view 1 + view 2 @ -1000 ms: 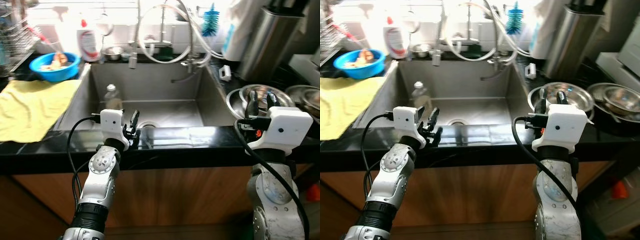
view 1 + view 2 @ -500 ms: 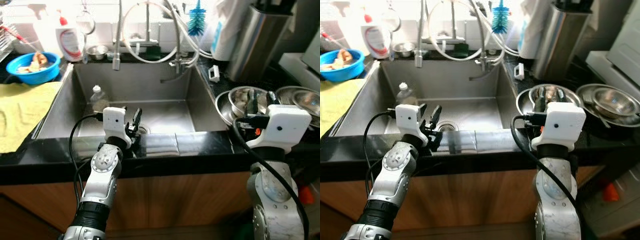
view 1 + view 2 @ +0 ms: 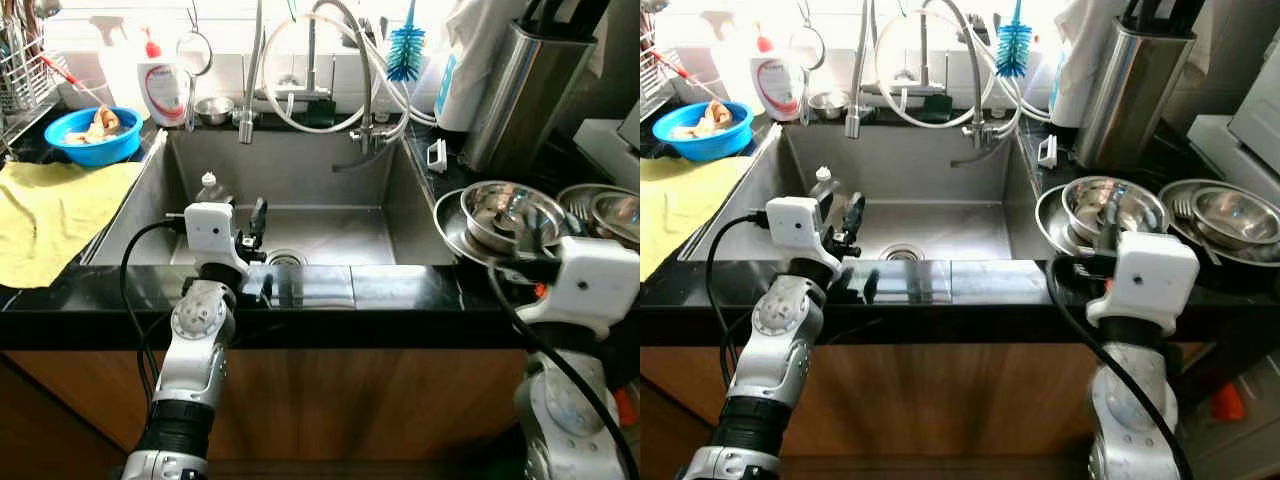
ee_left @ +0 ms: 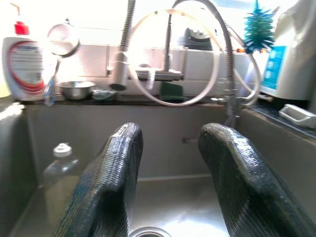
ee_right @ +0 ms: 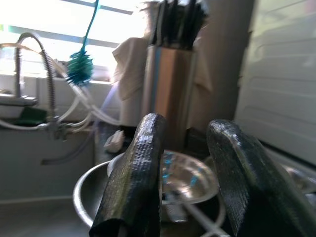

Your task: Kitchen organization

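A steel sink (image 3: 400, 215) lies ahead with a small clear bottle (image 3: 208, 190) standing upright at its left side. My left gripper (image 3: 245, 225) hovers over the sink's front edge, open and empty. In the left wrist view its fingers (image 4: 106, 182) point toward the faucet, with the bottle (image 4: 59, 163) off to one side. Stacked steel bowls (image 3: 505, 210) rest on the black counter right of the sink. My right gripper (image 5: 185, 168) is open and empty just in front of those bowls (image 5: 182, 180); its fingers show beside the white wrist housing (image 3: 590, 280) in the head views.
A blue bowl (image 3: 95, 132), a yellow cloth (image 3: 50, 205) and a dish rack (image 3: 20, 70) sit at the left. Dish soap (image 3: 165, 90), the faucet (image 3: 250, 70) and a blue brush (image 3: 405, 55) line the back. A steel knife holder (image 3: 525, 90) and more bowls (image 3: 1230, 215) stand right.
The whole picture has shifted, so the camera moved. My right wrist now sits lower and farther right in the picture, its fingers still partly in view. Both grippers remain open and empty.
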You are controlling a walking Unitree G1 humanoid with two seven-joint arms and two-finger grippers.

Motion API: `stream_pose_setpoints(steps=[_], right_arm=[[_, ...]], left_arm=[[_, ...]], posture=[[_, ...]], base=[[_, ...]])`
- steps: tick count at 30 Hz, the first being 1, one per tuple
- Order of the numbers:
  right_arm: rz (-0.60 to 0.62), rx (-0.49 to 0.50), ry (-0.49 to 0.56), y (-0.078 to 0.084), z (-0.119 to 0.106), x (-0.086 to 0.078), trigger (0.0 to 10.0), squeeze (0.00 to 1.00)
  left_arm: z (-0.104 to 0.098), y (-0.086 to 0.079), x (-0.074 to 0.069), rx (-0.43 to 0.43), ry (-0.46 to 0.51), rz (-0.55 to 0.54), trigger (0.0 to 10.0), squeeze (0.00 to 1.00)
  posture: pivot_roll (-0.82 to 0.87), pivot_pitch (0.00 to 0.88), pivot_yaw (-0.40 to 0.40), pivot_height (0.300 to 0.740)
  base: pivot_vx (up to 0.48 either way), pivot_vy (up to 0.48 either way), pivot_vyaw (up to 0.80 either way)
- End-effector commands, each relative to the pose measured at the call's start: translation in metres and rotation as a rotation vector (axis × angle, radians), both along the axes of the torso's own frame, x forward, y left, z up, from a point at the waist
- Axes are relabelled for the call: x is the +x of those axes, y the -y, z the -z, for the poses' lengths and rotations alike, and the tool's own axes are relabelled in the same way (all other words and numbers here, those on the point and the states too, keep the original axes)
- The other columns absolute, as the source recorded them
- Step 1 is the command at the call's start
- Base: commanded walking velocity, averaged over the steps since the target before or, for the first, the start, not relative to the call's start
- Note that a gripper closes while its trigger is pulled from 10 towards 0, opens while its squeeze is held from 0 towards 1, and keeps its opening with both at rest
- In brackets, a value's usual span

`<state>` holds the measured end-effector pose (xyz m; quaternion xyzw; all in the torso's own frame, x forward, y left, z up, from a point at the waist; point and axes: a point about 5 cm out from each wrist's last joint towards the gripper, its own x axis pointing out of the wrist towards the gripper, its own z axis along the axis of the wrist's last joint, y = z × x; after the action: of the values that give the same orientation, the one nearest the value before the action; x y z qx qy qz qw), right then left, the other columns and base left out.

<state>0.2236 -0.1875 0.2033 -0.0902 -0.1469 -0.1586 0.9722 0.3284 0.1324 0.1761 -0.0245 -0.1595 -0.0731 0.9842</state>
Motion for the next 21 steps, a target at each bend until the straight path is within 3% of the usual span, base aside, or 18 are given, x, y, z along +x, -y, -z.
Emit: stream_pose_setpoints(steps=[1,6,7,8,9,10,11,14,19,20,21], right_arm=[[0.045,-0.012,0.034,0.009,-0.006,-0.006,10.0,0.0],[0.104,0.047,0.032,0.025,-0.001,-0.008,10.0,0.0],[0.128,0.129,0.035,0.029,0.004,-0.008,10.0,0.0],[0.128,0.129,0.035,0.029,0.004,-0.008,10.0,0.0],[0.165,0.268,0.044,0.036,0.011,-0.007,10.0,0.0],[0.171,0.298,0.042,0.037,0.014,-0.007,10.0,0.0],[0.167,0.331,0.036,0.038,0.019,-0.005,10.0,1.0],[0.163,0.342,0.035,0.038,0.021,-0.004,10.0,1.0],[0.039,0.321,0.027,0.025,0.018,0.007,10.0,1.0],[0.033,0.317,0.026,0.024,0.018,0.008,10.0,0.11],[0.033,0.317,0.026,0.024,0.018,0.008,10.0,0.11]], left_arm=[[0.0,0.003,-0.001,-0.004,0.003,0.011,10.0,0.0],[0.0,0.006,-0.001,-0.007,0.0,0.019,10.0,0.0],[0.0,0.007,-0.001,-0.005,-0.001,0.021,10.0,0.0],[0.0,0.007,-0.001,-0.005,-0.001,0.021,10.0,0.0],[0.001,0.007,0.0,-0.004,-0.003,0.024,10.0,0.0],[0.001,0.007,0.0,-0.003,-0.004,0.025,10.0,0.0],[0.001,0.007,0.0,-0.002,-0.005,0.026,10.0,0.0],[0.001,0.007,0.0,-0.002,-0.005,0.026,10.0,0.0],[0.002,0.006,-0.001,0.001,-0.007,0.027,10.0,0.0],[0.002,0.006,-0.001,0.0,-0.007,0.028,10.0,0.0],[0.002,0.006,-0.001,0.0,-0.007,0.028,10.0,0.0]], posture=[[-0.16,0.0,-0.007,0.74],[-0.16,0.0,-0.006,0.74],[-0.16,0.0,-0.003,0.74],[-0.16,0.0,-0.003,0.74],[-0.16,0.0,-0.002,0.74],[-0.16,0.0,-0.002,0.74],[-0.15,0.0,-0.002,0.74],[-0.15,0.0,-0.002,0.74],[-0.15,0.0,-0.003,0.74],[-0.15,0.0,-0.003,0.74],[-0.15,0.0,-0.003,0.74]], base=[[0.0,0.0,0.0],[0.0,0.0,0.0],[0.0,0.0,0.0],[0.0,0.0,0.0],[0.0,0.0,0.0],[0.0,0.0,0.0],[0.0,0.0,0.0],[0.0,0.0,0.0],[0.0,0.0,0.0],[0.0,0.0,0.0],[0.0,0.0,0.0]])
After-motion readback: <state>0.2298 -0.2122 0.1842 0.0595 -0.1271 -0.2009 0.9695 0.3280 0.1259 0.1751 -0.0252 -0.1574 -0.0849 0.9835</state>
